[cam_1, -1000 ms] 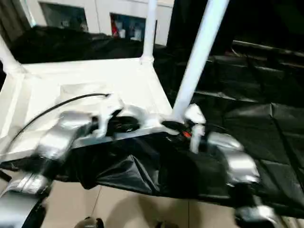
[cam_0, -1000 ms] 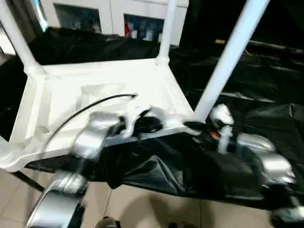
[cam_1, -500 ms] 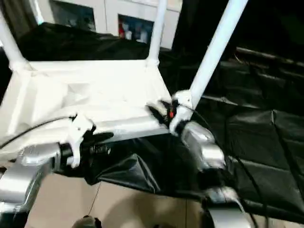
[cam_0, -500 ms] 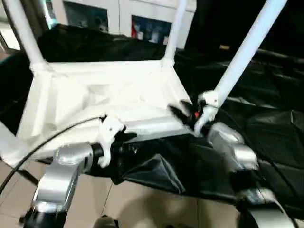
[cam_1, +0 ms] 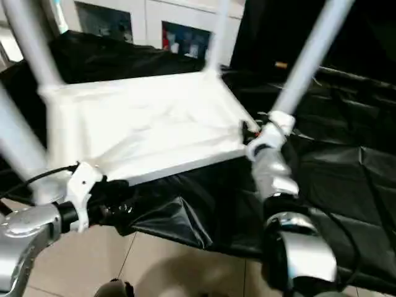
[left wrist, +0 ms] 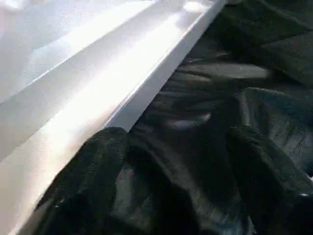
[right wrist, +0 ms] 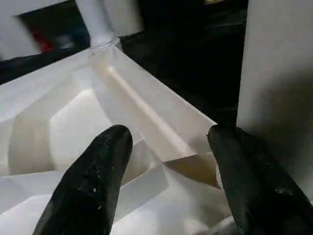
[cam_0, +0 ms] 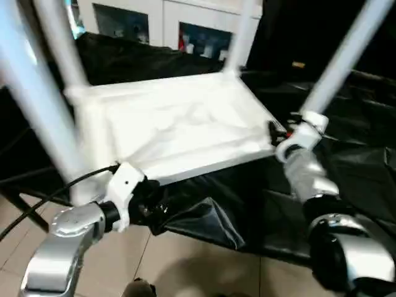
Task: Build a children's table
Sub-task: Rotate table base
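Left eye view: tabletop (cam_0: 179,127) upside down on black-draped bench, four legs (cam_0: 55,105) socketed (assembly looks near done). You have left gripper (left wrist: 171,191) spread at near edge, right gripper (right wrist: 166,186) spread at right corner. Flip remains.

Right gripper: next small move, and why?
Probably close the right gripper on the tabletop corner. Its fingers are open, straddling the rim beside the leg. All four legs stand in their sockets, and the left gripper sits open at the near edge, so a firm hold comes first.
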### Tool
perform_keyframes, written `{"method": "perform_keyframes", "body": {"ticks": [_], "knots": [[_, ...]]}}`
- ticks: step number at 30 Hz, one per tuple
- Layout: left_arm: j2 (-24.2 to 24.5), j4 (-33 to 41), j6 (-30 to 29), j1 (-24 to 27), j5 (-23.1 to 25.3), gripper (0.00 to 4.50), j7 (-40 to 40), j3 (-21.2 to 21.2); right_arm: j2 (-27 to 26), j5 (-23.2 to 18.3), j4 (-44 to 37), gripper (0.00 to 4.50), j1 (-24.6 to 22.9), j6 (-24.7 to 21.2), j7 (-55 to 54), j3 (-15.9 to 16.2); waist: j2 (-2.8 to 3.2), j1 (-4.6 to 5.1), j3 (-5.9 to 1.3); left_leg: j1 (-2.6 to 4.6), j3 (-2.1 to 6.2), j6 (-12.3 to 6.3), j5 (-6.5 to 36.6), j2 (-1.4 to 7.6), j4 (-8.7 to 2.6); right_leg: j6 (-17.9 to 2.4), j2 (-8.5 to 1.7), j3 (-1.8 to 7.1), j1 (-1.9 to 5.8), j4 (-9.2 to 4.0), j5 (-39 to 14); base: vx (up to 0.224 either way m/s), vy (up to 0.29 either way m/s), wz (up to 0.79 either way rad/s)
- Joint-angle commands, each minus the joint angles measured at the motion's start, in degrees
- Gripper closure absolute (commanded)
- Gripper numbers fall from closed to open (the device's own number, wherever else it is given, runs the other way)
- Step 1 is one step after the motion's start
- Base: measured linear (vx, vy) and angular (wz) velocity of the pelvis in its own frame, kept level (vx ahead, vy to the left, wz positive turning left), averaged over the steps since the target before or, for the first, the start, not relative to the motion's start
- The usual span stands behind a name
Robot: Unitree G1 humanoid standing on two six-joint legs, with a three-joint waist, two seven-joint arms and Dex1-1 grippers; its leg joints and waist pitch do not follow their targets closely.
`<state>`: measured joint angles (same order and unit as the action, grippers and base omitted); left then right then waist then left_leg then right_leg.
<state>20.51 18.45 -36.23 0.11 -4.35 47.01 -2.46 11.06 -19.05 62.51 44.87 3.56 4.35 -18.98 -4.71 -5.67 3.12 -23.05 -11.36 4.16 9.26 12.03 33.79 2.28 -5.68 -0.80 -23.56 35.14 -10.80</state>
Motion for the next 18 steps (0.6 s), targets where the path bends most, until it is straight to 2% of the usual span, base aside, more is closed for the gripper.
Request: {"method": "perform_keyframes", "body": {"ticks": [1,6,8,11,13,16,17,18], "knots": [[0.8,0.8,2.1,-0.2,-0.7,0.49,-0.7,-2.3,4.9,0.4,2.1,1.57,1.4,2.6,-2.7,-2.6,1.42,0.64,-4.01,2.11,-0.09,1.75,13.0,0.43,-3.92,-9.1,-0.12,0.33,1.61,-2.99,-3.1,0.0,0.0,0.0],[2.6,2.1,2.7,1.1,-3.9,0.05,0.6,-5.3,10.2,1.0,6.3,1.57,3.7,4.3,-2.8,-2.8,1.23,0.67,-4.03,1.79,-0.15,0.99,12.5,0.27,-3.54,-9.7,-0.12,0.41,1.89,-2.82,-3.1,0.0,0.0,0.0],[3.5,2.6,2.8,2.2,-4.9,0.05,1.7,-6.4,11.5,1.3,6.9,1.57,4.0,4.2,-2.5,-2.9,1.16,0.72,-4.04,1.73,-0.17,0.68,12.3,0.27,-3.48,-9.8,-0.06,0.36,1.93,-2.85,-3.0,0.0,0.0,0.0],[6.6,3.8,2.6,5.3,-7.4,0.05,5.0,-9.5,13.2,3.3,7.9,1.57,4.5,4.0,0.7,-1.4,1.19,1.03,-4.04,1.61,-0.25,0.14,11.8,0.24,-3.28,-10.0,0.15,0.31,1.95,-2.75,-2.6,0.0,0.0,0.0],[9.2,3.5,2.9,7.1,-8.7,0.05,7.2,-11.8,12.8,4.1,7.8,1.57,4.3,3.7,4.9,0.2,1.62,1.33,-3.87,1.57,-0.25,0.2,13.1,0.24,-3.34,-10.2,0.3,0.26,1.79,-2.84,-4.1,0.0,0.0,0.0],[8.5,1.2,5.1,4.4,-10.3,0.05,5.0,-15.1,11.2,6.9,6.3,1.57,2.1,5.6,10.3,4.3,1.41,1.96,-3.68,1.79,-0.18,1.03,17.6,0.53,-3.56,-10.4,0.23,0.25,1.39,-3.35,-8.8,0.0,0.0,0.0],[8.5,1.2,5.1,4.4,-10.3,0.05,5.0,-15.1,11.2,6.9,6.3,1.57,2.1,5.6,10.3,4.3,1.48,1.98,-3.69,1.82,-0.17,1.24,17.8,0.5,-3.55,-10.4,0.17,0.28,1.38,-3.32,-9.0,0.0,0.0,0.0],[6.5,-0.1,6.3,1.0,-12.0,0.05,2.9,-16.3,9.9,7.5,4.2,1.57,-0.4,7.1,10.5,5.5,1.53,2.16,-3.7,1.85,-0.12,1.48,17.7,0.57,-3.6,-10.8,0.09,0.33,1.36,-3.33,-8.8,0.0,0.0,0.0]]}}
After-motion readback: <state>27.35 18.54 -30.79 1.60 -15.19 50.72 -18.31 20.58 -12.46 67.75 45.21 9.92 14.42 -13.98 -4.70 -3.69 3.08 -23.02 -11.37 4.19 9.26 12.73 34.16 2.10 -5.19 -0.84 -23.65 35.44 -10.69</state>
